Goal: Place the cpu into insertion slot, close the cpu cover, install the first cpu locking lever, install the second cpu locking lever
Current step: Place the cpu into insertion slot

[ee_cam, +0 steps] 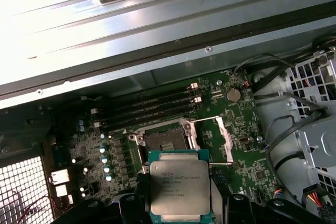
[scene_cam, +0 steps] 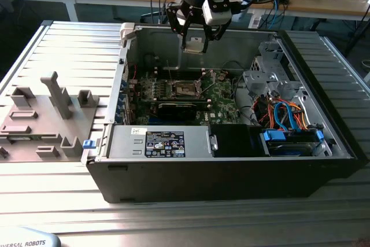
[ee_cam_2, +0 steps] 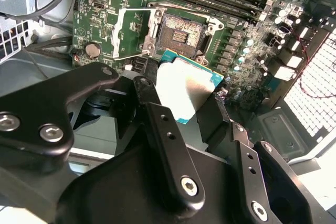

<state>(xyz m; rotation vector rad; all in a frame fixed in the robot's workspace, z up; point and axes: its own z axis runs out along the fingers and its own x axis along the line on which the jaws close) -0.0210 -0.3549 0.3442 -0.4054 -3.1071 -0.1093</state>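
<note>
The cpu [ee_cam: 180, 190] sits between the two black fingers [ee_cam: 131, 205] of the claw [ee_cam: 181, 205], metal top facing the first wrist view's camera, green edge showing along one side; the claw is closed onto it from two opposite edges, opened no wider than the chip itself; in the second wrist view the cpu [ee_cam_2: 186, 90] hangs clear of the board, tilted relative to that camera, with the fingers [ee_cam_2: 212, 114] on either side; in the exterior view the cpu [scene_cam: 195, 45] is a pale square under the claw [scene_cam: 195, 46], held well above the board, about level with the case's rear wall. The insertion slot [ee_cam: 164, 141] lies bare just beyond the chip in the first wrist view, its dark contact field exposed [ee_cam_2: 181, 36]; the cpu cover [ee_cam: 223, 137] is swung open and stands beside the slot rather than over it [ee_cam_2: 128, 32]. Around the slot spreads the green circuit board [scene_cam: 222, 99]; the long black memory slots [ee_cam: 152, 109] run near one side of the socket; a coin battery [ee_cam: 233, 95] sits past the open cover. The board lies inside an open computer case [scene_cam: 231, 166], with a labelled power supply [scene_cam: 165, 143] along the front and blue and orange cables [scene_cam: 286, 114] towards the exterior view's right; the case rests on a ribbed metal desk [scene_cam: 173, 218]; a grey fixture tray [scene_cam: 40, 120] lies at the exterior view's left.
</note>
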